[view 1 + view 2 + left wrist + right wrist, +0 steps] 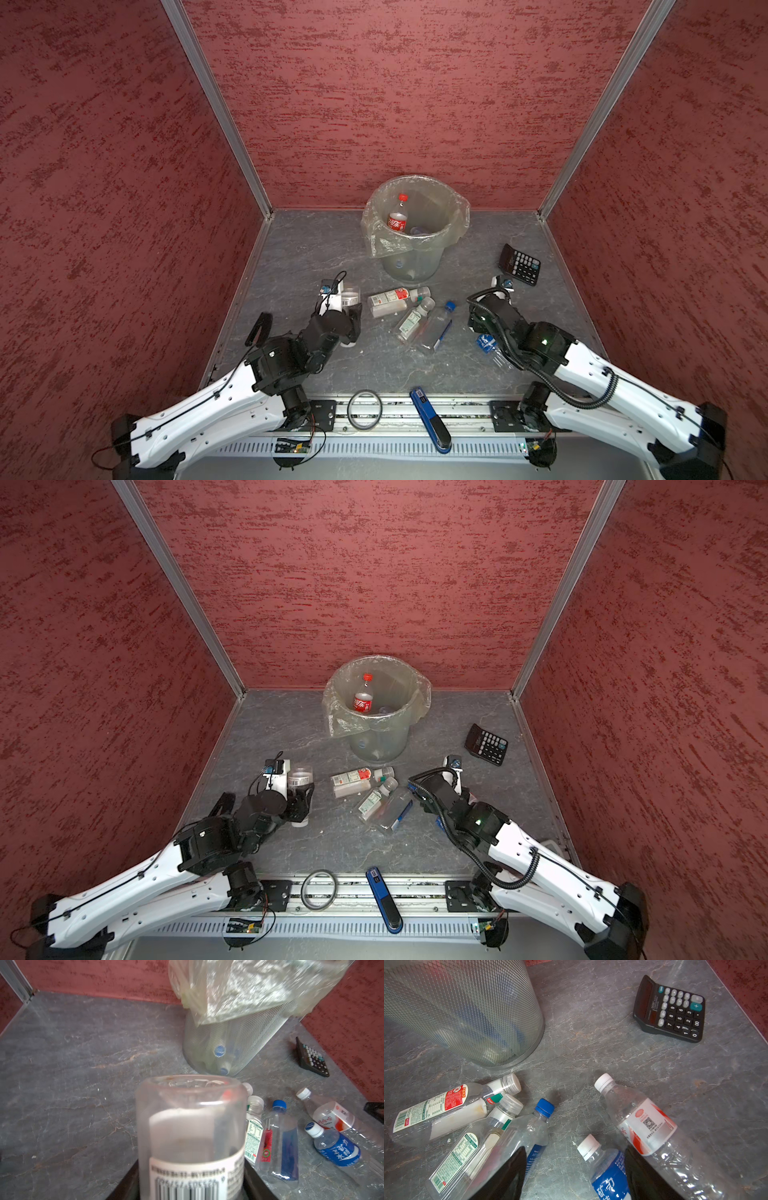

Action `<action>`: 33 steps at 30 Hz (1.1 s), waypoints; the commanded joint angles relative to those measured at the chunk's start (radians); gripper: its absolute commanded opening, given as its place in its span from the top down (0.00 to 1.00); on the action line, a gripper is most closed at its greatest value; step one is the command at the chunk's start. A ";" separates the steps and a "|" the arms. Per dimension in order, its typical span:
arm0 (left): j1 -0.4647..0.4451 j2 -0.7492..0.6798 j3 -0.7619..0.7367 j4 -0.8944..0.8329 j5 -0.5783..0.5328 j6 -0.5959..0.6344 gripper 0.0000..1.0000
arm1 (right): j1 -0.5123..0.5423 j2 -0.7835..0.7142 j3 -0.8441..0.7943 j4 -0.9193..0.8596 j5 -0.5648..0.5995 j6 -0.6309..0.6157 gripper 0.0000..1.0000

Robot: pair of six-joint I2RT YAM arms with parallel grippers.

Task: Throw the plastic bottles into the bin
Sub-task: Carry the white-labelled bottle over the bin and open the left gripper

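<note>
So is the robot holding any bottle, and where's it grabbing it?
Yes: the left jaws clamp a white-labelled bottle around its labelled middle. The right jaws hold nothing.

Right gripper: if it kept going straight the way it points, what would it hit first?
Probably the blue-label bottle: in the right wrist view it lies between the right gripper's open fingers. The red-label bottle lies close beside one finger and might get brushed. Depth is unclear.

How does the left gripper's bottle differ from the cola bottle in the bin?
The gripped bottle has a white barcode label; the cola bottle has a red label and red cap. The gripped bottle is clamped by the left gripper; the cola bottle sits cap-up in the bin. Both are clear plastic.
</note>
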 commanded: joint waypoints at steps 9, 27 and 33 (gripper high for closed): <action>-0.168 0.067 0.171 0.451 -0.183 0.366 0.58 | 0.006 0.011 0.024 0.009 0.035 0.027 0.25; 0.418 0.960 1.080 0.507 0.466 0.366 0.01 | 0.037 -0.016 0.051 -0.075 0.011 0.097 0.25; 0.413 0.928 1.008 0.545 0.482 0.372 0.00 | 0.054 -0.057 0.042 -0.109 0.020 0.113 0.25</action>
